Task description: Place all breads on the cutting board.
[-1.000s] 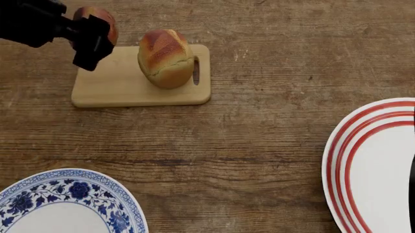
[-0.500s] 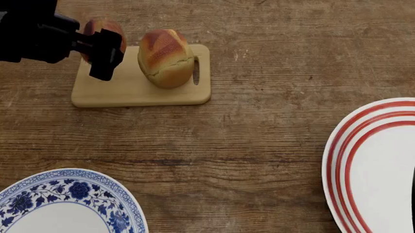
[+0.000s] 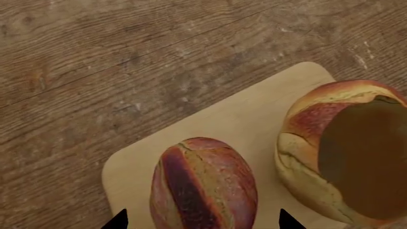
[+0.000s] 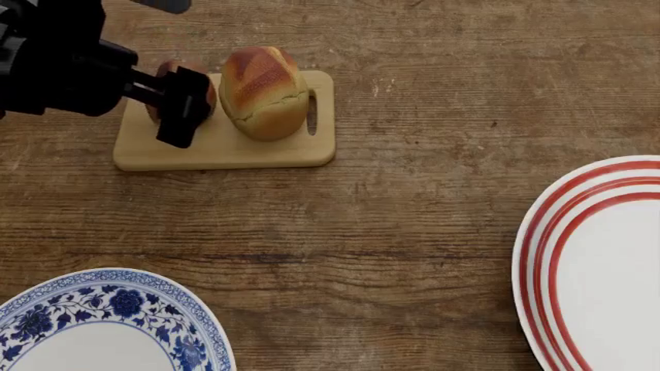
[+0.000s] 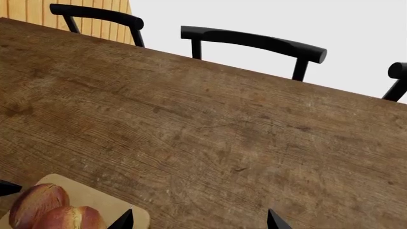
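The light-wood cutting board [image 4: 247, 147] lies at the far left of the table. The larger golden-tan loaf [image 4: 263, 93] stands on it near the handle slot. The small dark reddish-brown roll [image 4: 170, 77] rests on the board's far left part, beside the loaf. My left gripper [image 4: 184, 99] stands over the roll with its fingers on either side. In the left wrist view the roll [image 3: 203, 186] lies on the board [image 3: 254, 114] with a gap to each fingertip, so the left gripper [image 3: 202, 224] is open. My right gripper [image 5: 198, 224] is open and empty, out of the head view.
A blue floral plate [image 4: 113, 287] sits at the near left and a red-ringed white plate [image 4: 546, 255] at the near right. Black chairs [image 5: 254, 43] stand along the table's far edge. The right wrist view shows the board's corner [image 5: 130, 212].
My left gripper came down and right with the roll, from beyond the board's far left corner onto the board. The roll now lies beside the loaf, with gaps to the fingertips.
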Controlling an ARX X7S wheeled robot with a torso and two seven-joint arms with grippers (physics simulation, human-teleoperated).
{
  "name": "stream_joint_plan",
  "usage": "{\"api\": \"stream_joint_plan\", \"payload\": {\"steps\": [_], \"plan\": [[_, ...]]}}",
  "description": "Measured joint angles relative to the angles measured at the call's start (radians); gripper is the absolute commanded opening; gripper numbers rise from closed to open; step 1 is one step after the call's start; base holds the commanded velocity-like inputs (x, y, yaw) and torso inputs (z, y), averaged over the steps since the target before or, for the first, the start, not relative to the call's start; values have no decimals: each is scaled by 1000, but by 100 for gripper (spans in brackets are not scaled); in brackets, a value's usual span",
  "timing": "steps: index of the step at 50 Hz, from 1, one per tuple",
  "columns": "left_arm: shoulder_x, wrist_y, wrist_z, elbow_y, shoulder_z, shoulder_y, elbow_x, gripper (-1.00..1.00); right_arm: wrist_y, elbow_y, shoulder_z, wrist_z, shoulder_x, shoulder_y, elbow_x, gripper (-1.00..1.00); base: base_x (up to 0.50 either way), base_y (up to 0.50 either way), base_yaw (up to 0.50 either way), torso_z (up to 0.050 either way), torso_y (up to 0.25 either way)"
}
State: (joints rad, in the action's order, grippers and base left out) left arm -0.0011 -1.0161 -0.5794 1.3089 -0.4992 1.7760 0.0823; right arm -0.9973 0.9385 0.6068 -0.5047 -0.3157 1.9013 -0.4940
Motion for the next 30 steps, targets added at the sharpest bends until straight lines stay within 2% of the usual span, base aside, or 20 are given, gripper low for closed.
{"api": "stream_joint_plan", "payload": {"steps": [16,30], "plan": [[-2,-17,-33,0,-7,27,-29,100,9,22,3,-4,6,14,5,100,0,0,0,0,0],[-15,-48,-159,0,11,134,-58,100,77,141,28,-40,41,63,37,100,0,0,0,0,0]]}}
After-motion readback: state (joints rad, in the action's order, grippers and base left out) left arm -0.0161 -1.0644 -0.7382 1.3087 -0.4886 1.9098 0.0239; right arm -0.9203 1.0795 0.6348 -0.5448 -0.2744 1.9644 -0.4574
